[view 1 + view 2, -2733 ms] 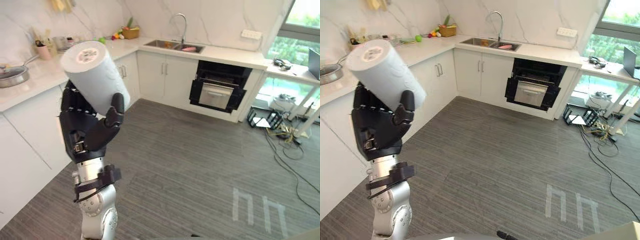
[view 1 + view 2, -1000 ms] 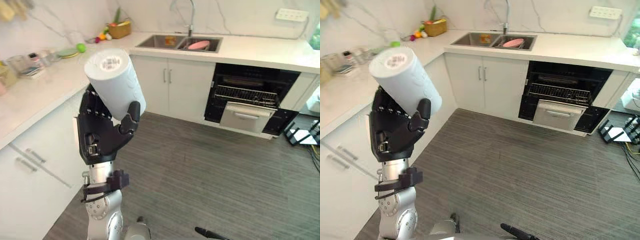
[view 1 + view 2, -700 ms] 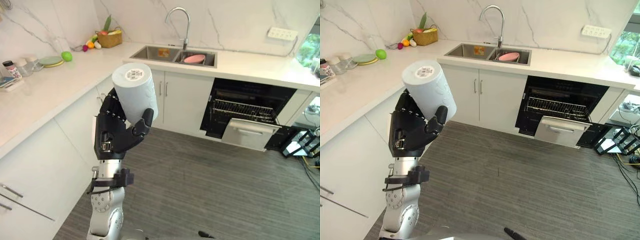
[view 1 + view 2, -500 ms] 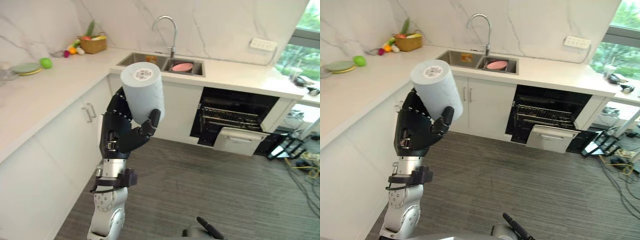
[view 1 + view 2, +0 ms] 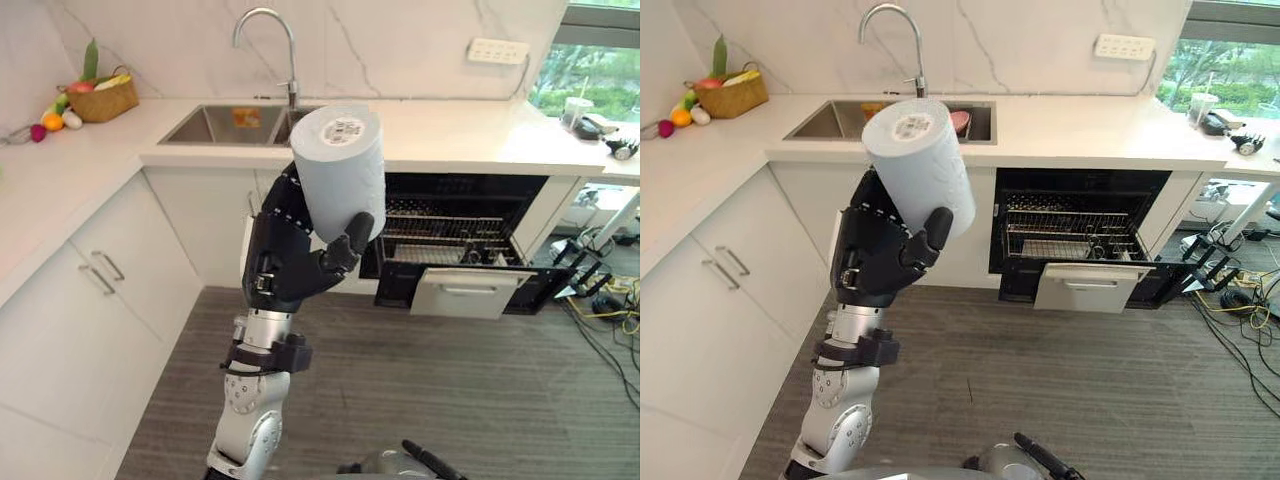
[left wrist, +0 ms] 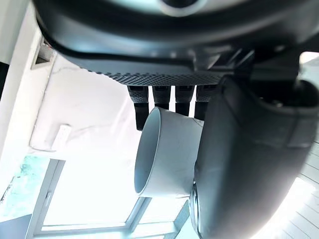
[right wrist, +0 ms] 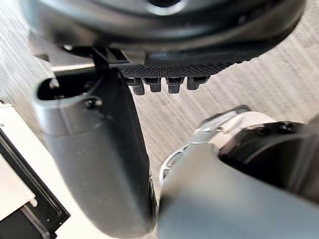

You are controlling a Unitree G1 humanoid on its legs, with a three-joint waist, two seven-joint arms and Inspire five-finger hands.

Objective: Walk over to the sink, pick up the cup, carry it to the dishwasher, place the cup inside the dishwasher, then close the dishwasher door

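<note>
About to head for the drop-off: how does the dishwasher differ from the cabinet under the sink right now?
The dishwasher stands open, its silver front panel sticking out into the room; the sink cabinet is shut. The dishwasher shows a dark inside with wire racks; the sink cabinet shows only a plain white front. Both sit side by side under the same white counter.

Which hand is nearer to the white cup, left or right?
Left. The left hand is curled round the cup, holding it raised. The right hand is low over the floor, apart from the cup.
</note>
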